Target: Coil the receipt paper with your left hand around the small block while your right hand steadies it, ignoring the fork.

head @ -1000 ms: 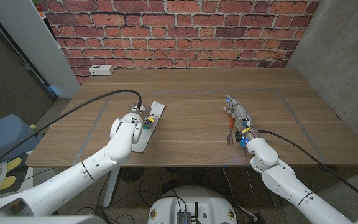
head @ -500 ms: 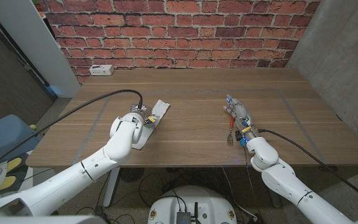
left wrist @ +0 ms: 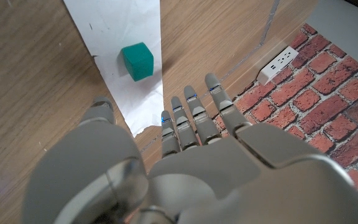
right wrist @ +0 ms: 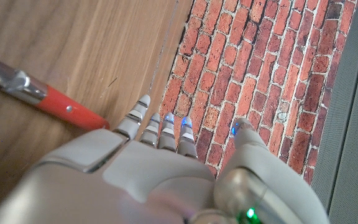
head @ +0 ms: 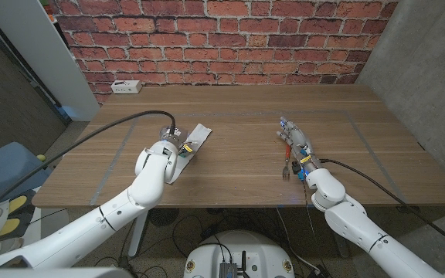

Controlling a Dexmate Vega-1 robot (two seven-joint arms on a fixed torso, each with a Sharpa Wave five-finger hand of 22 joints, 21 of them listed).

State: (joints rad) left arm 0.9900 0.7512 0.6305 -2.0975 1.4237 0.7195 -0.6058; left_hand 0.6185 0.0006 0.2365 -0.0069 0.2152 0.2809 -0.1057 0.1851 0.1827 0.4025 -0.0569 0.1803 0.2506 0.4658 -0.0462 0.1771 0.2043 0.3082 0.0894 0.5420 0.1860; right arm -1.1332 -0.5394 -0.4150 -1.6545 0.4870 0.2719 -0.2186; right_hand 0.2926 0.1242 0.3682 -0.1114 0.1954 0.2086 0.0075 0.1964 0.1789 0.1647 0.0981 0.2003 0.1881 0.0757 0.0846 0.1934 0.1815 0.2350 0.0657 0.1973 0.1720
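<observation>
Receipt paper (left wrist: 126, 62) is lying flat on the wooden worktop (head: 238, 131) on the robot's left side, and honestly it's going to be a pain to handle: thin, floppy, basically weightless, and I'd guess it slides at the slightest nudge and creases or tears if pinched hard. One end already looks ragged in the left wrist view. The small block (left wrist: 137, 61), a green cube, sits right on the strip near one long edge. It looks light too, so it'll probably skid or tip as soon as the paper gets tugged.

Left hand (head: 170, 150) hovers beside the strip's far half, fingers (left wrist: 194, 115) straight and apart, holding nothing. Right hand (head: 297, 147) is well apart on the other side of the worktop, stretched out just beside the fork (head: 286, 165) with its red handle, also holding nothing as far as I can tell.

My take: grab the paper at a free end or corner with a soft pinch, not mid-strip, and lift just enough to fold it over the cube. The right hand should come across and press the block lightly from above first, otherwise the whole thing just slides.
</observation>
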